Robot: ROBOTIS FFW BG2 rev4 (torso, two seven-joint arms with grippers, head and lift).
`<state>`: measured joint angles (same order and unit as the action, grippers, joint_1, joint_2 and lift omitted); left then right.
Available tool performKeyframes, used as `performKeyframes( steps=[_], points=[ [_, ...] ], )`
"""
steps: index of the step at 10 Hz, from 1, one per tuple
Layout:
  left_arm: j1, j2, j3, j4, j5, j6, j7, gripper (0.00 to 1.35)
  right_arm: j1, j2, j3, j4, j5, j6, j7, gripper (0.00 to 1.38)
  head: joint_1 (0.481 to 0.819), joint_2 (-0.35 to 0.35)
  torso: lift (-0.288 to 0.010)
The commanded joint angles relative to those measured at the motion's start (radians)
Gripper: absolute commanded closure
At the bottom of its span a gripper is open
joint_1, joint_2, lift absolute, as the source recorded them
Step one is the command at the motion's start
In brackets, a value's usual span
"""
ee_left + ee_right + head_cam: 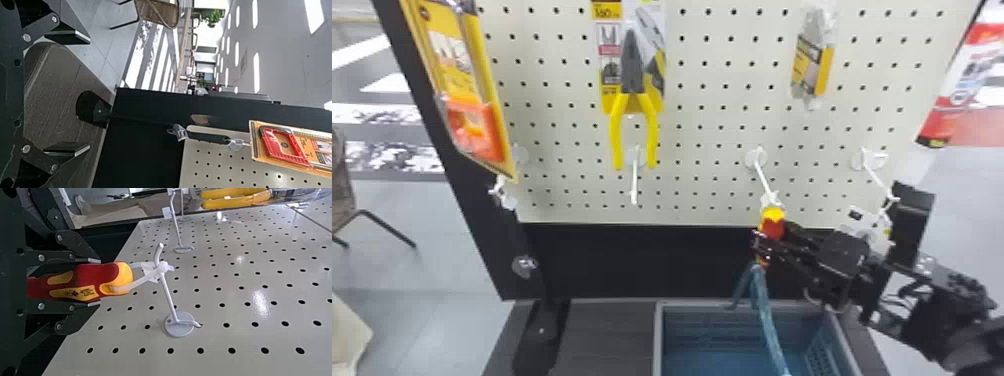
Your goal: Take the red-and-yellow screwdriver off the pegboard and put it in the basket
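Right hand (96,282) clamped on the handle of the red-and-yellow screwdriver (84,280), one finger to each side. Tool roughly upright, butt end up, its white loop (143,280) round the hook (167,295), near the upturned end. So: gripped, not freed. Basket (659,340) below, in front of the pegboard (240,338). Left hand (87,94) off by the board's left side, fingers apart, nothing between them.

Risks, likeliest first. Loop snagging on that upturned end: a pull straight down or a short pull outward would do it. Lift a little, then draw off along the prong, I'd say. If it snags and the arm keeps pulling, the smooth handle may slide out between the fingers, or the hook may work loose from its holes.

Second hook (877,175), to the right, sits close to the right arm; a swing that way could catch its tag (893,200).

Long blue piece (766,310) runs down from the grip towards the basket; sleeve or shaft, can't tell. If stiff, lowering too near the wall could foul the rim and tip the tool outside.
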<state>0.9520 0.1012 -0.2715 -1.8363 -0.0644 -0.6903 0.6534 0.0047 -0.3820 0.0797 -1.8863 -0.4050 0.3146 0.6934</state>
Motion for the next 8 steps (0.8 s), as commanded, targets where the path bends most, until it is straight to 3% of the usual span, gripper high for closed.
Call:
performKeyframes(
  steps=[1, 8],
  points=[
    [0.002, 0.0, 0.0, -0.001, 0.0, 0.0, 0.0, 0.33, -0.002, 0.0, 0.0, -0.002, 0.0, 0.003, 0.0, 1.13, 0.549, 0.0, -0.1],
    [0.004, 0.002, -0.002, 0.002, 0.003, 0.0, 0.0, 0.33, 0.004, -0.002, 0.0, -0.02, -0.008, 0.006, 0.0, 1.13, 0.549, 0.0, -0.1]
  ],
)
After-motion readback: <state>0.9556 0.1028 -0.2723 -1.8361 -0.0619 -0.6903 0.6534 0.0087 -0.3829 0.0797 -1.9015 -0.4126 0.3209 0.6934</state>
